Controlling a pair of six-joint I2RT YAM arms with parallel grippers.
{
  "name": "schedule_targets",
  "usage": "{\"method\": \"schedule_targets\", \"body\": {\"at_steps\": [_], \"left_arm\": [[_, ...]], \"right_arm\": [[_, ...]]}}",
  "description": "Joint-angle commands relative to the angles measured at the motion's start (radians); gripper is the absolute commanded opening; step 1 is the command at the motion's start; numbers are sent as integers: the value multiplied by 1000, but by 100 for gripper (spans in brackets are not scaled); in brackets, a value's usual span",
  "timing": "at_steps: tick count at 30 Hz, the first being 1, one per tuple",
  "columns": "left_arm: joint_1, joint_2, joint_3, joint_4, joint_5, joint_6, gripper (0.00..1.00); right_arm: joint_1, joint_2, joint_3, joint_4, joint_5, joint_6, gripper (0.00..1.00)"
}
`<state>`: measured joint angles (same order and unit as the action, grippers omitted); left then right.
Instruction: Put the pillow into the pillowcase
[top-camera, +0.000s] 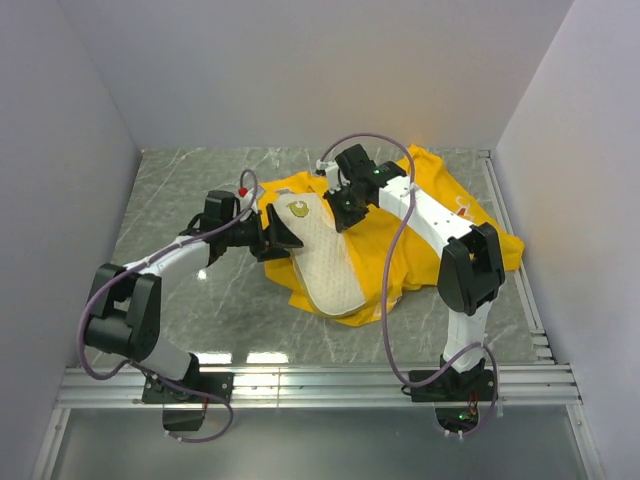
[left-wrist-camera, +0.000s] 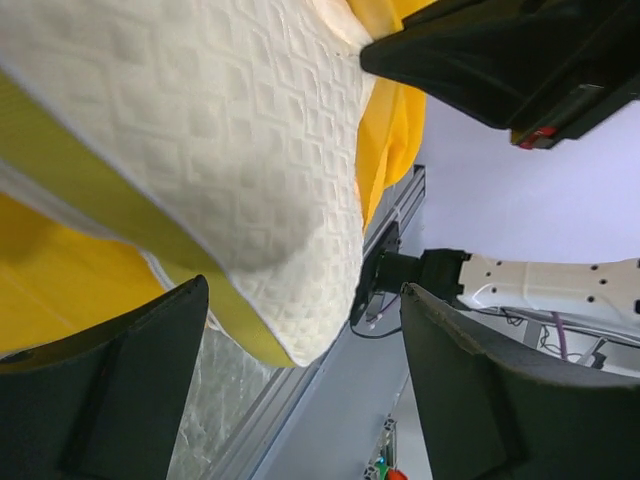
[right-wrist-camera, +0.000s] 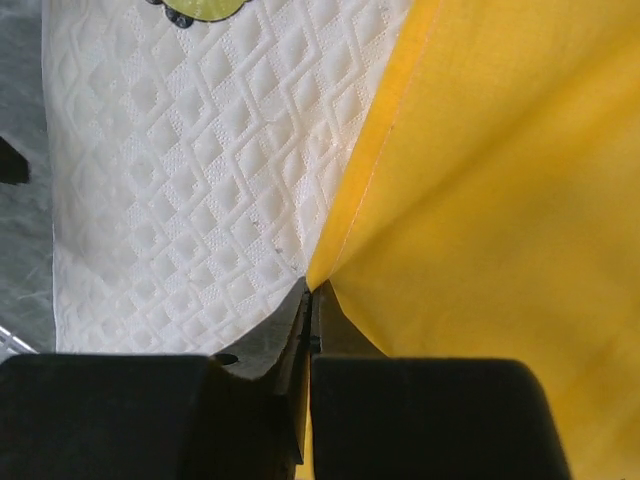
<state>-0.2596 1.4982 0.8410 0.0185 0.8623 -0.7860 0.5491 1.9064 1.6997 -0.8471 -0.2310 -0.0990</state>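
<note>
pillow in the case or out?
Out, mostly: the pillow lies bare on top of the pillowcase, nearly its whole length showing. Right wrist view: the hem just runs along one side. Far end: cannot tell.

My left gripper (top-camera: 283, 232), mid-frame, gapes wide; my right gripper (top-camera: 345, 208), just upper right, pinches shut, seemingly on the pillowcase (right-wrist-camera: 480, 200).

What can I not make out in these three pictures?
1. Pillowcase opening: top view, hidden by the pillow or right arm.
2. Logo: right wrist view, cut off by the top edge; top view, too small.
3. Whether the left jaws touch the pillow: left wrist view, its corner hides the contact; top view, too small.
</note>
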Motion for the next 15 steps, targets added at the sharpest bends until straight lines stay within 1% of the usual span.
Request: {"method": "schedule_targets", "body": {"at_steps": [1,2,3,4,6,8,9,12,14,15], "left_arm": [[-42,75,18,55,-40,34,83],[-44,104,26,72,-49,33,83],[-44,128,30,93,-48,10,83],[-44,173,39,100,-54,5,82],[-44,216,64,124,-62,-5,82],[-44,232,81,136,-72,-12,82],[-46,246,84,138,-75,-13,82],[-44,269,99,126,-78,-10,81],[-44,269,98,130,-82,-12,79],[-44,266,93,167,-65,-19,76]], "right_arm": [[0,-12,2,3,-39,31,3],[0,-10,-26,9,-28,30,8],[2,-7,-38,13,-21,30,19],[2,-3,-46,14,-18,30,22],[0,28,-45,-3,16,28,24],[-2,45,-44,-4,33,30,24],[-5,49,-41,-9,41,25,23],[-8,49,-34,-12,51,16,0],[-17,43,-15,-21,35,12,0],[-21,37,-9,-23,13,9,0]]}}
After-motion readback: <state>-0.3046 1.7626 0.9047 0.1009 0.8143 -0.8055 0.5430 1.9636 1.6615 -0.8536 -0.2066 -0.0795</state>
